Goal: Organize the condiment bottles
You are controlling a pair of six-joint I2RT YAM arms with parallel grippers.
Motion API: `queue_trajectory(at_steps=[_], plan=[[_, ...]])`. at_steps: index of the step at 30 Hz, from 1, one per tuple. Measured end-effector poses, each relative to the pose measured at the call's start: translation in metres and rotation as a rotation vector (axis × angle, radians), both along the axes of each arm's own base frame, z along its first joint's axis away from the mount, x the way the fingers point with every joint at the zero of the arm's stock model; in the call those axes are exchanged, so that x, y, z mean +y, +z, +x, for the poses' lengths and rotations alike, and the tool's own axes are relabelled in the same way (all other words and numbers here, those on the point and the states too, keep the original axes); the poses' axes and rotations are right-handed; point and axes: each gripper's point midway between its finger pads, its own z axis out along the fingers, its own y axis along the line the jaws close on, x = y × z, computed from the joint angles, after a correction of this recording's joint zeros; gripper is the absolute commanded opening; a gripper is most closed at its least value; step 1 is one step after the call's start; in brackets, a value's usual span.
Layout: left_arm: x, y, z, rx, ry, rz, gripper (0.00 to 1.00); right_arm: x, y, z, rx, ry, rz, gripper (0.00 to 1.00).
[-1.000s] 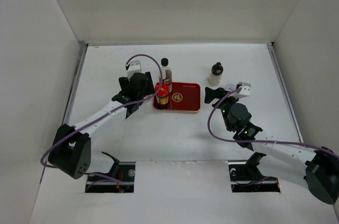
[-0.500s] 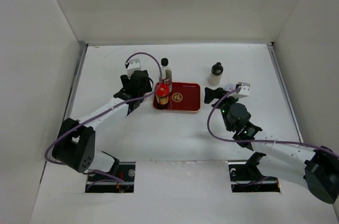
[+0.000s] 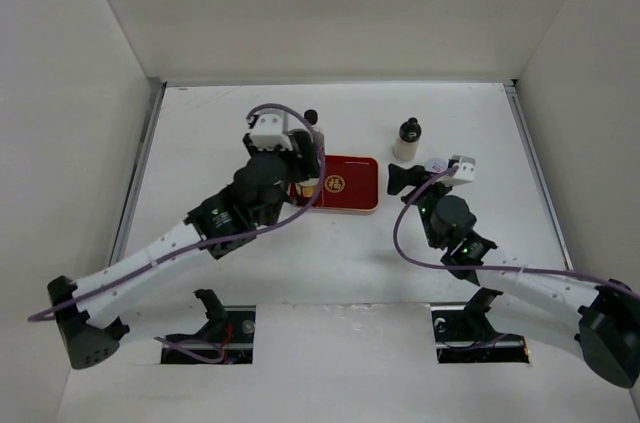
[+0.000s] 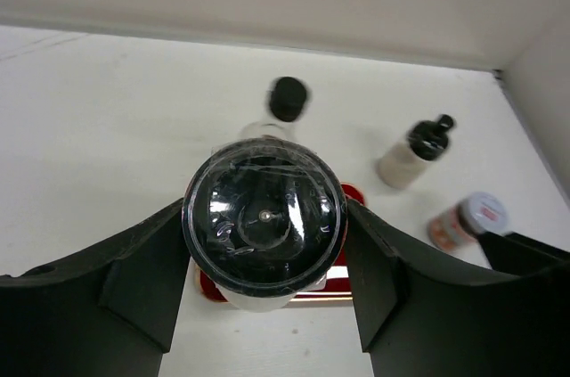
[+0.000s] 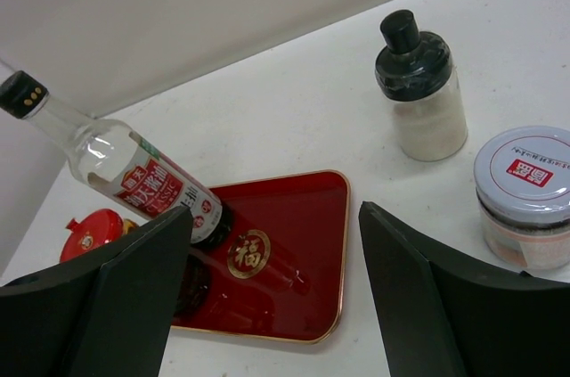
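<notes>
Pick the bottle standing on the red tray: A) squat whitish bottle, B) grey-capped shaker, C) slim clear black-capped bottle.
C: the slim clear black-capped bottle has its base on the red tray; the grey-capped shaker and the squat whitish bottle stand outside it.

A flat red tray (image 3: 362, 188) with a gold emblem (image 3: 335, 183) and thin gold rim lies near the middle of the white table (image 3: 330, 253), enclosed by white walls (image 3: 330, 13).
</notes>
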Motion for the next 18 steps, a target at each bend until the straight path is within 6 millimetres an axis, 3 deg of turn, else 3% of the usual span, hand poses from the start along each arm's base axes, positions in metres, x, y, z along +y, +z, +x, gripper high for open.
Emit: queue_trajectory(at_steps=[3,5,8,13,18], plan=[[-0.047,0.002,-0.003,0.002,-0.088,0.018,0.28,-0.006,0.008,-0.001,-0.019,-0.018,0.018,0.81],[-0.076,-0.014,0.001,0.021,-0.127,0.056,0.28,-0.013,0.011,-0.002,-0.031,-0.038,0.033,0.81],[-0.104,-0.055,0.013,0.072,-0.150,0.141,0.28,-0.023,0.012,-0.003,-0.038,-0.069,0.047,0.81],[-0.122,-0.113,0.036,0.137,-0.139,0.234,0.28,-0.032,0.015,-0.002,-0.045,-0.103,0.070,0.81],[-0.121,-0.137,0.051,0.146,-0.115,0.244,0.29,-0.034,0.015,-0.002,-0.043,-0.110,0.081,0.81]])
